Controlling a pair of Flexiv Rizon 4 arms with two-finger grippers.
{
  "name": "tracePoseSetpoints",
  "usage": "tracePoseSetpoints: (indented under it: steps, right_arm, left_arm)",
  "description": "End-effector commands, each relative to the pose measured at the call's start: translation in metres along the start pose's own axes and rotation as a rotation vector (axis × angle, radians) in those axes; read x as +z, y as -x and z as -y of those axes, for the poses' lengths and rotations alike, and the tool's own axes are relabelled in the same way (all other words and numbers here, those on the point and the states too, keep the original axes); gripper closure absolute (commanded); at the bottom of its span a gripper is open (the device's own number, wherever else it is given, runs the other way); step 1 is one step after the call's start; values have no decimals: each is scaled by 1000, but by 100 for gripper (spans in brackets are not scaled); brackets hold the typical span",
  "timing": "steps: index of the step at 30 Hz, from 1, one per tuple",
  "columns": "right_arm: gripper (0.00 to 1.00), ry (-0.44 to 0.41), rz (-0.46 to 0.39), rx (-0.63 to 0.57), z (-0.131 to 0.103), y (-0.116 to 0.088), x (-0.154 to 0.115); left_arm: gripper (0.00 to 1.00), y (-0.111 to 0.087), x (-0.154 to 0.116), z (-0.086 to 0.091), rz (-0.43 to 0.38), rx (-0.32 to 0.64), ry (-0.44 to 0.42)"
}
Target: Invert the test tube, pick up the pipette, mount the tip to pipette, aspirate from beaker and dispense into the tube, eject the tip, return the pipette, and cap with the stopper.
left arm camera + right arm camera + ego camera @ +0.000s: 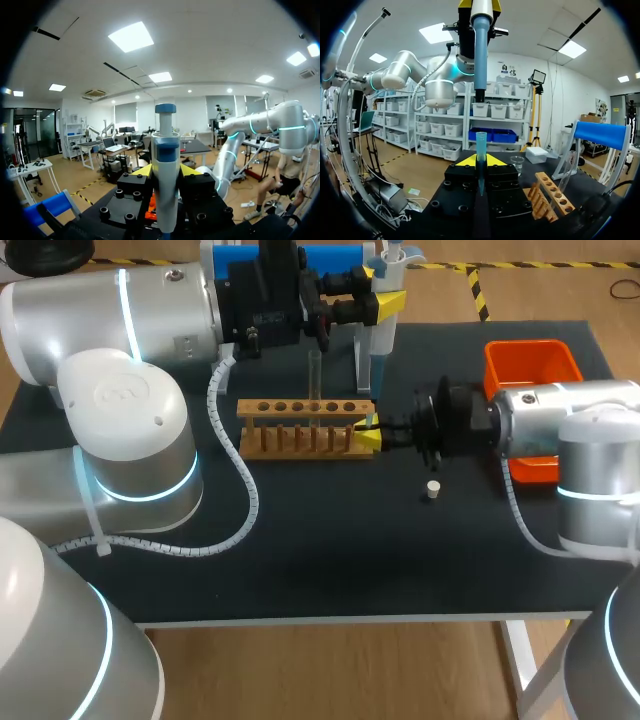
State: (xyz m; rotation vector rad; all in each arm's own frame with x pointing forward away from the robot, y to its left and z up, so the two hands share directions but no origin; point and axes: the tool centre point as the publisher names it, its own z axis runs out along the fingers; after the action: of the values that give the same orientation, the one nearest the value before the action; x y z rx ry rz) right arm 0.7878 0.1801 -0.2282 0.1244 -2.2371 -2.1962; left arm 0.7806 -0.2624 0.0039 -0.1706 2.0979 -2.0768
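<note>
While the head view looks down on the dark bench (330, 550), a wooden rack (300, 408) stands near its middle with one test tube (314, 375) upright in a hole. An orange bin (530, 345) sits at the far right, partly covered by the right arm; what it holds cannot be judged. A small white stopper (433, 489) lies loose on the bench, in front of the rack's right end and apart from it. The left end effector (383, 290) is raised behind the rack and clamped on the pipette (384, 350), which hangs upright. The right end effector (368, 433) is held well above the bench, directly under the pipette.

From the left wrist view, the left end effector (165, 172) has its yellow tips pressed on the pipette's (165, 150) body from both sides, plunger end away from the wrist.

From the right wrist view, the right end effector (480, 161) is closed on a pipette tip (481, 150) that stands upright between its fingers, open end up. The pipette's (480, 50) nozzle is in line above the tip – a clear gap separates them. Ahead of the fingers stands a small clear beaker (517, 163); its contents cannot be told. Beside the end effector is the rack (551, 196), carrying the test tube (567, 172).
</note>
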Motion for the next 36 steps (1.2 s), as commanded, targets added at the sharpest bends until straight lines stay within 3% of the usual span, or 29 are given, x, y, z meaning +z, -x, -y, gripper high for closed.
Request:
tracePoseSetpoints:
  steps: [1,36]
  right_arm:
    - [100,-6,5,-1,-5,-3,-2]
    - [100,5,10,-18,-19,4,-2]
  left_arm:
    - [100,0,0,-1,1,1,-5]
    - [100,0,0,-1,1,1,-5]
